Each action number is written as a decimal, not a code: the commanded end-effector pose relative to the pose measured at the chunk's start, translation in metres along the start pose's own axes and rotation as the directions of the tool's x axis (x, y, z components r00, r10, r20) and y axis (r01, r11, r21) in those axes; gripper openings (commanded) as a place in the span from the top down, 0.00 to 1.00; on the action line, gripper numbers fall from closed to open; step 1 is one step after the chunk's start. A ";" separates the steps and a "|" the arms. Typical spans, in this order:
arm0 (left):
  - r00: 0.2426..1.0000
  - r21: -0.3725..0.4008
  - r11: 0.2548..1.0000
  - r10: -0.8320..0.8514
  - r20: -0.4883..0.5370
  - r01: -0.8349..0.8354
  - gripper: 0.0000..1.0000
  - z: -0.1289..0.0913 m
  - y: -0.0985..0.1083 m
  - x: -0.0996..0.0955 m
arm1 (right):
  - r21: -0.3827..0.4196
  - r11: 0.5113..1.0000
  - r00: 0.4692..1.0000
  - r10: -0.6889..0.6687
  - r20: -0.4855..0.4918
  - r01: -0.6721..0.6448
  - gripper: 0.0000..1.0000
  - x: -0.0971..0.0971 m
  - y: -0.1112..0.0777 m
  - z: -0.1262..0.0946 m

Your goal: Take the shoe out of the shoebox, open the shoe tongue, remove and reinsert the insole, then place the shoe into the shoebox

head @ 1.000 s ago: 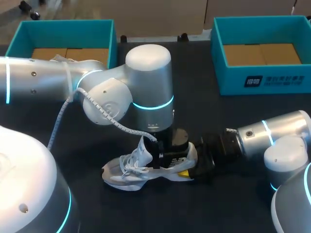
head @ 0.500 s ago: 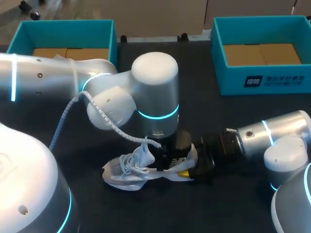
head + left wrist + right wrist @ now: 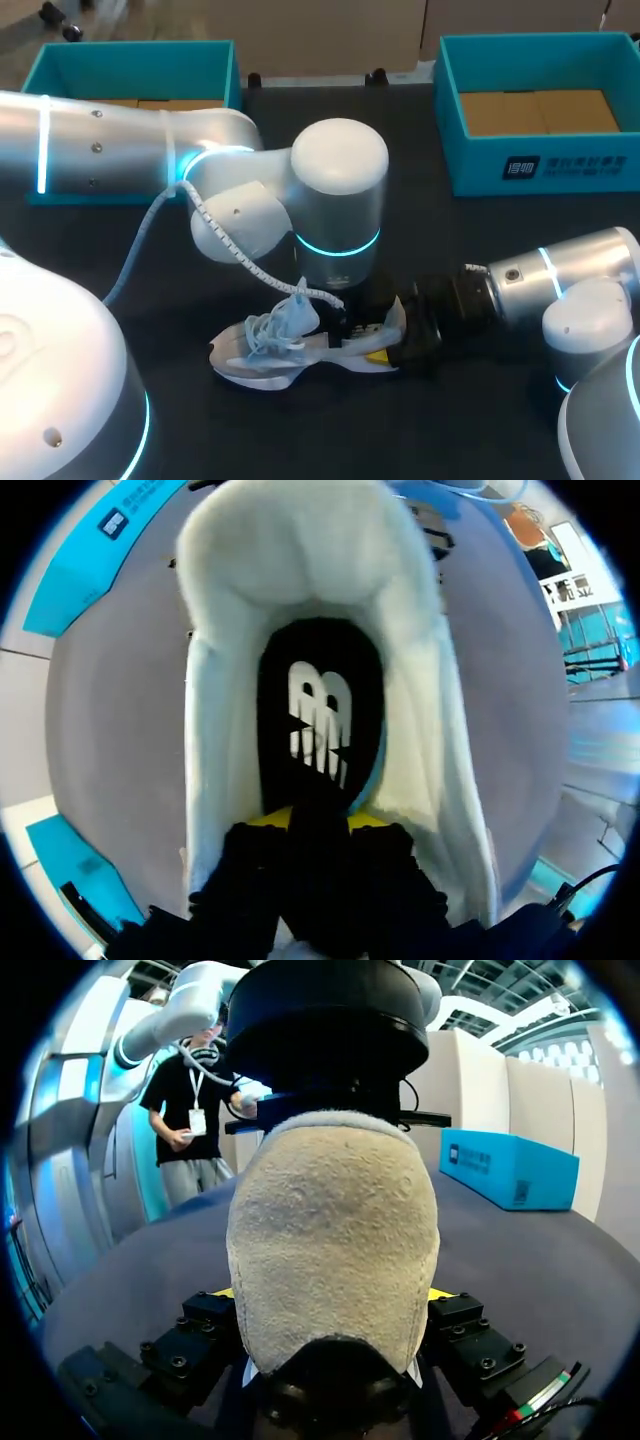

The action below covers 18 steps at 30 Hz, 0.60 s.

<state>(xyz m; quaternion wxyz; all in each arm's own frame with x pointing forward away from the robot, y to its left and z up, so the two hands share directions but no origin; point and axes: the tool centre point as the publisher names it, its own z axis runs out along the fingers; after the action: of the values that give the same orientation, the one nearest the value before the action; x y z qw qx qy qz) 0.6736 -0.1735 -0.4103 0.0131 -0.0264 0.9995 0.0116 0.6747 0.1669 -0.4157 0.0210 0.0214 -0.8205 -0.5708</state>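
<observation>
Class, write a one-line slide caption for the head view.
Left hand down inside the white shoe on the black table, right hand clamping its heel.

Tabletop (image 3: 430, 240): dark, matte, plain covering recorded across whole working area in head view. Surface flat, no creases or marks made out.

Two small black fittings noted at far edge of tabletop, near its middle: left fitting (image 3: 255, 78) and right fitting (image 3: 377, 75). They are set well apart from each other. Both are low and rounded, and too small for kind to be told.

Same tabletop seen in both wrist views as flat, plain surface.
</observation>
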 end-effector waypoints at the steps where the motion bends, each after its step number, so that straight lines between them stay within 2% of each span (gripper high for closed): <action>1: 1.000 -0.007 1.000 -0.014 0.002 0.014 0.99 0.024 -0.001 -0.019 | 0.004 1.000 1.000 -0.001 0.000 0.001 1.00 0.002 0.000 0.003; 7: 0.999 0.033 0.999 -0.033 -0.006 0.033 1.00 0.011 0.005 -0.022 | 0.004 1.000 1.000 -0.001 0.000 0.001 1.00 0.002 0.000 0.003; 18: 0.987 0.238 0.969 -0.032 -0.155 0.069 1.00 -0.031 0.013 -0.014 | 0.004 1.000 1.000 -0.001 0.000 0.001 1.00 0.002 0.000 0.003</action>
<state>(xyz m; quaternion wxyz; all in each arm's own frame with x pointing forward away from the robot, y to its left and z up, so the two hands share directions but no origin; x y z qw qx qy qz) 0.6807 -0.1764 -0.3921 -0.0429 -0.0531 0.9960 -0.0574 0.6757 0.1662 -0.4150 0.0208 0.0214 -0.8205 -0.5708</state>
